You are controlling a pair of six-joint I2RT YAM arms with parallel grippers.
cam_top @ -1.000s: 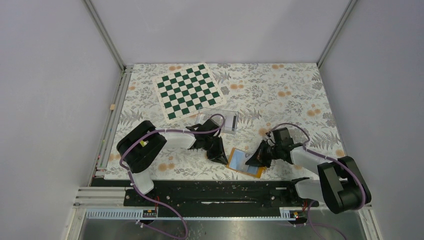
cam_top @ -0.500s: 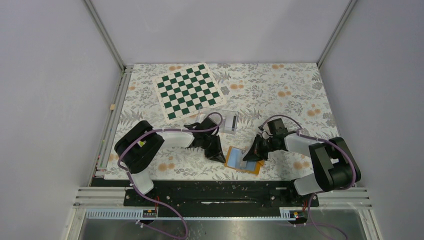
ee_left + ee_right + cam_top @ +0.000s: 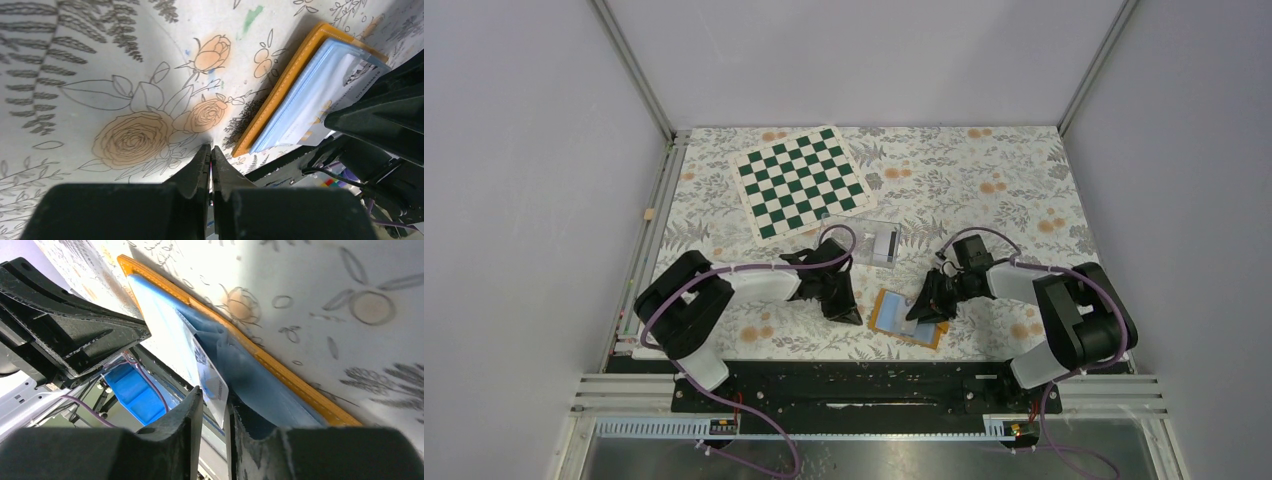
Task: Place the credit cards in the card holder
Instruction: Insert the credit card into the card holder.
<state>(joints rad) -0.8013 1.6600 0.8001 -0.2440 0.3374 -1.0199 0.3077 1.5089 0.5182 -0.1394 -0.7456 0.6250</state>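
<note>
The card holder [image 3: 894, 322] lies open on the flowered table near the front edge, orange outside and light blue inside [image 3: 252, 377]. A white credit card [image 3: 209, 376] stands partly tucked into its blue pocket. My right gripper [image 3: 214, 399] sits over the holder's right part with its jaws slightly apart. The card is between them, leaning on the right finger with a gap on the left. My left gripper [image 3: 210, 148] is shut and empty, its tips resting on the table just left of the card holder [image 3: 280, 95]. The left gripper [image 3: 852, 317] and the right gripper [image 3: 917, 311] flank the holder.
A clear plastic box [image 3: 871, 241] sits just behind the grippers, and a green and white chessboard [image 3: 799, 181] lies farther back left. The black front rail [image 3: 854, 385] runs along the table's near edge, close to the holder.
My right gripper has moved left over the holder with the card and its jaws have parted. The holder slid a little left. My left gripper drew slightly left and shut tighter.
</note>
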